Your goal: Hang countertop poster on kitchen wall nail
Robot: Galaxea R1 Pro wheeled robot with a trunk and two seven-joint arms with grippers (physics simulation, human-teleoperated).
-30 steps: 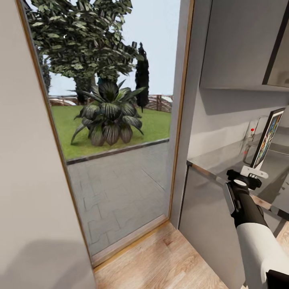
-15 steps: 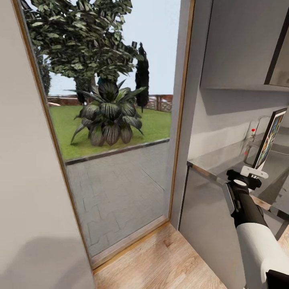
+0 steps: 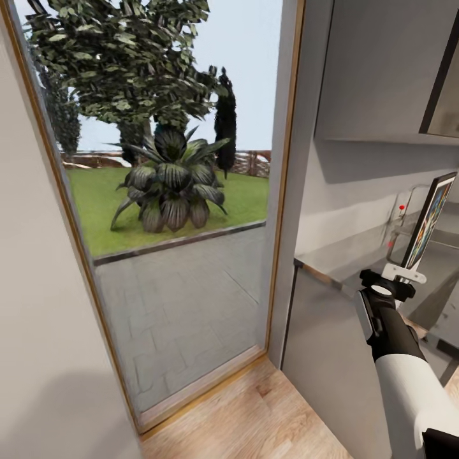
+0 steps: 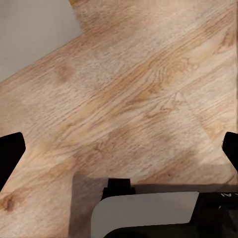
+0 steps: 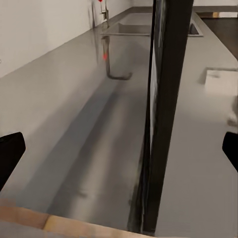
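Note:
The poster (image 3: 428,220) stands upright over the near end of the grey kitchen countertop (image 3: 338,255), its thin black frame (image 5: 166,99) seen edge-on in the right wrist view. My right gripper (image 3: 404,273) is at the poster's lower edge. Its fingertips (image 5: 10,153) sit wide apart with the frame between them, so it reads as open (image 5: 120,151). My left gripper (image 4: 119,148) hangs open above the wooden floor (image 4: 124,89), holding nothing. The wall nails are out of view.
A tall glass door (image 3: 178,255) with a wood-coloured frame looks onto a paved garden. A pale wall (image 3: 38,319) stands close on the left. The tap (image 3: 401,210) and sink (image 5: 134,29) lie further along the counter, under a grey upper cabinet (image 3: 382,64).
The whole view has slid a little: the door frame and the counter's corner drifted left in the picture. My right arm and the poster keep about the same place.

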